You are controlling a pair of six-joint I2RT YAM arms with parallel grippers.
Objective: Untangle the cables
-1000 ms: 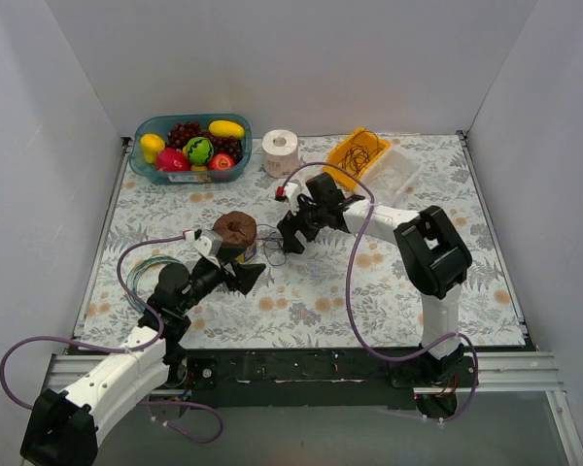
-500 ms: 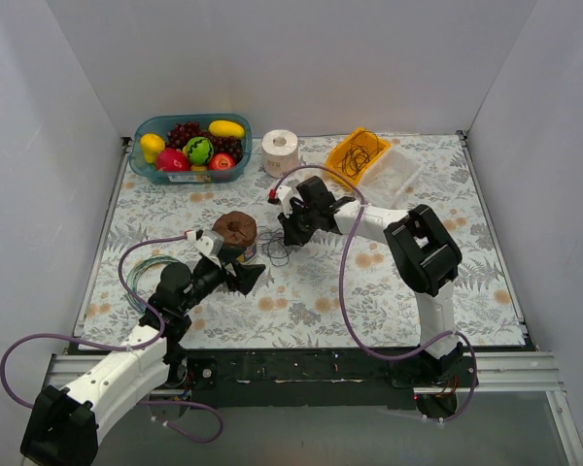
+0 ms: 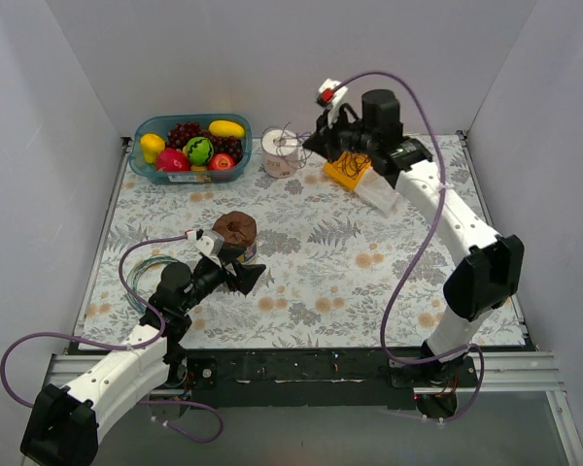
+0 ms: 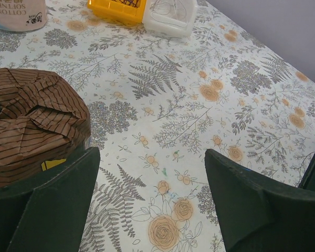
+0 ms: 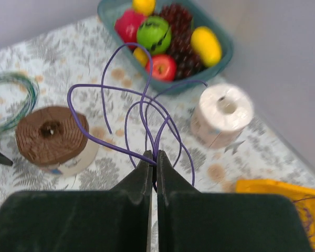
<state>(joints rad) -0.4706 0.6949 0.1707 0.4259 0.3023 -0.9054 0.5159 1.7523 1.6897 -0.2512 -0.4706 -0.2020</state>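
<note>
The cables [image 5: 142,113] are thin purple wires in springy loops, pinched between the tips of my right gripper [image 5: 153,157], which is shut on them. In the top view that gripper [image 3: 316,144] is raised high at the back, and the cables [image 3: 291,143] hang in the air over the toilet roll. My left gripper [image 3: 248,277] stands open low over the mat at the front left, beside the brown paper-wrapped roll [image 3: 236,231]. Only bare flowered mat lies between its fingers [image 4: 52,199].
A teal basket of toy fruit [image 3: 192,146] stands at the back left, a toilet roll [image 3: 280,155] beside it. A yellow box with wires [image 3: 355,160] and a clear container [image 3: 389,184] sit back right. A greenish wire coil [image 3: 146,267] lies near the left arm.
My right gripper shut on the cables at the mat's middle, then rose and swung to the back with them. The left arm has not moved.
</note>
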